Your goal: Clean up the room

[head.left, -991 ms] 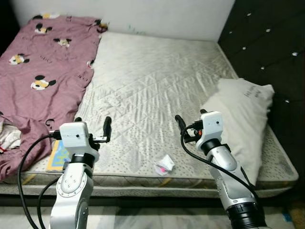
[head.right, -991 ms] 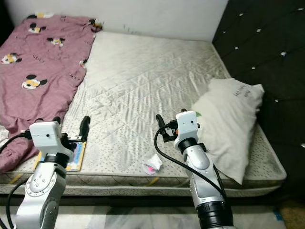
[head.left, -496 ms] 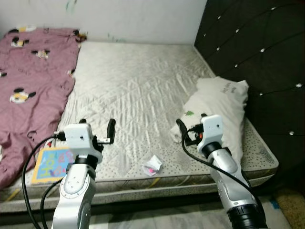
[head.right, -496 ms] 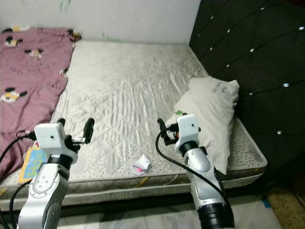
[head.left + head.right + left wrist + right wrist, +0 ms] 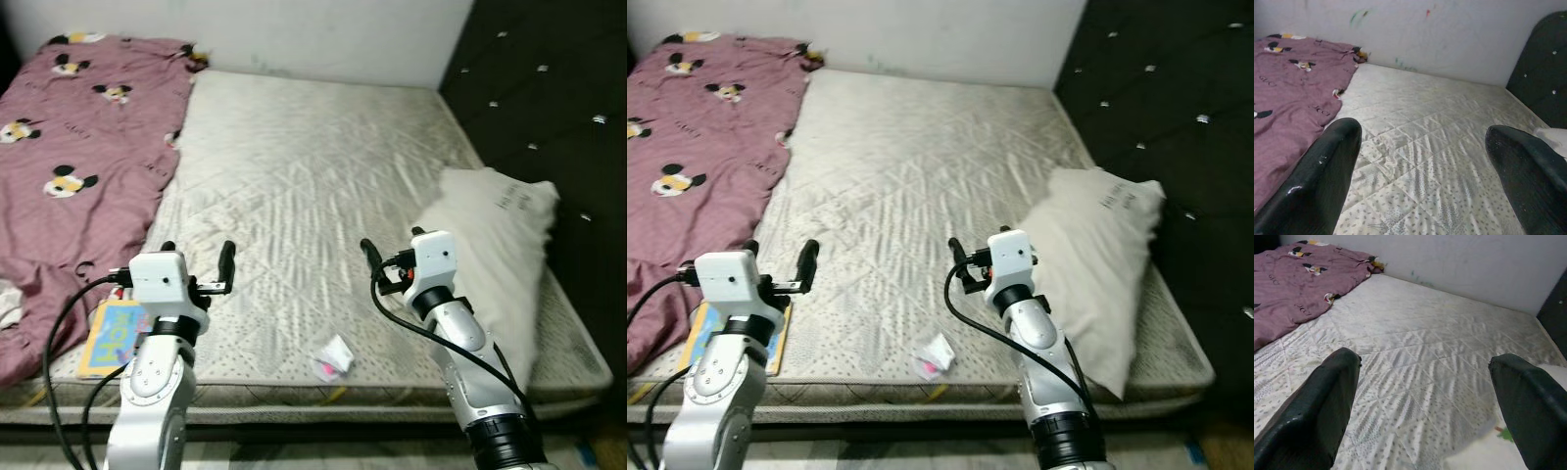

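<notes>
A bare quilted mattress (image 5: 304, 166) lies before me. A purple blanket (image 5: 78, 166) with cartoon mouse prints covers its left side. A white pillow (image 5: 495, 255) lies at the right by the headboard. A small crumpled white and pink wrapper (image 5: 335, 355) rests near the front edge, between my arms. A colourful book (image 5: 111, 333) lies at the front left corner, partly behind my left arm. My left gripper (image 5: 194, 250) and right gripper (image 5: 392, 243) hover open over the mattress's front part, holding nothing. Each wrist view looks across the mattress (image 5: 1420, 161) between spread fingers (image 5: 1327, 396).
A black tufted headboard (image 5: 558, 98) stands along the right side and a white wall (image 5: 294, 29) runs behind the bed. A bit of white cloth (image 5: 8, 304) shows at the left edge by the blanket. The mattress's front edge (image 5: 294, 397) is just below my grippers.
The head camera swung right half a second ago and has swung back left. Both grippers stay open but have shifted a little sideways, and nothing on the bed has moved.
</notes>
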`<state>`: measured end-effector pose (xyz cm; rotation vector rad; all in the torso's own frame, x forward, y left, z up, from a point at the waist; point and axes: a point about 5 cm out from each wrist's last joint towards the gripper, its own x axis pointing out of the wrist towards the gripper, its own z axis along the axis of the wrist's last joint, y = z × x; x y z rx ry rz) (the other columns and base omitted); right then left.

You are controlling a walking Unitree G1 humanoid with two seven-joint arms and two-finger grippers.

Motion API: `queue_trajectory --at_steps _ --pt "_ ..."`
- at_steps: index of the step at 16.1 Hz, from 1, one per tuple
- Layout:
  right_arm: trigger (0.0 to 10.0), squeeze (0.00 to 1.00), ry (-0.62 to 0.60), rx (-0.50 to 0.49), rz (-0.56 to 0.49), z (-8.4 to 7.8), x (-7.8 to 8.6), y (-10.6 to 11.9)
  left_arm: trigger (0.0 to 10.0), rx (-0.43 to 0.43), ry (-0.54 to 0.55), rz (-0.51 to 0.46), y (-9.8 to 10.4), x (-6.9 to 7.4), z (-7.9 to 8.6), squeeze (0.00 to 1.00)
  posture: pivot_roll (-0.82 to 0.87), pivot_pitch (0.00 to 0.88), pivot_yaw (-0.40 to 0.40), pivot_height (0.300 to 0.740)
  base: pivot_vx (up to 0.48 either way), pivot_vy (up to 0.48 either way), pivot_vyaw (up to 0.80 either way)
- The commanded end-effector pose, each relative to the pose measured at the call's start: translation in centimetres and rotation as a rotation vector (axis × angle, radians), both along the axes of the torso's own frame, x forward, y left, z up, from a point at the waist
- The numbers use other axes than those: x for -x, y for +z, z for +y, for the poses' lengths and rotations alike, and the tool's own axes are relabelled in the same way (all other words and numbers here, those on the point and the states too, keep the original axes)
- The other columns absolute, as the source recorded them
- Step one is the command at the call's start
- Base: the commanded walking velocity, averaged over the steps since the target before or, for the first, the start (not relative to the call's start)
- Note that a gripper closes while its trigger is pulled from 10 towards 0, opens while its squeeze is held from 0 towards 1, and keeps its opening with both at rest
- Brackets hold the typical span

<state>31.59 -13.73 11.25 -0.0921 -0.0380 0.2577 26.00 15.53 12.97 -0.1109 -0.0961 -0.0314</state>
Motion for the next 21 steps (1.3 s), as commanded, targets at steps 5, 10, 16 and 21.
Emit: queue_trajectory --at_steps 5,10,16,21 --pt "10.0 0.0 -0.008 0.004 -0.005 -0.1 -0.2 0.1 10.0 -0.005 0.012 0.016 -0.2 -0.1 0.1 0.0 -0.03 0.076 -0.083 0.74 0.118 0.0 0.0" --pt "10.0 0.0 -0.018 0.003 0.001 -0.3 -0.3 -0.2 10.0 -0.007 0.016 0.028 -0.4 -0.2 0.2 0.0 -0.02 0.081 -0.078 0.74 0.0 0.0 0.0" --pt "10.0 0.0 -0.025 -0.035 -0.006 -0.9 -0.4 0.3 10.0 -0.061 0.067 0.025 -0.2 0.2 1.5 0.0 -0.02 0.086 -0.086 0.74 0.0 0.0 0.0" --pt "10.0 0.0 0.003 -0.022 -0.011 -1.2 0.4 0.0 10.0 -0.125 0.094 0.043 -0.3 1.2 3.2 0.0 -0.02 0.095 -0.092 0.735 0.0 0.0 0.0"
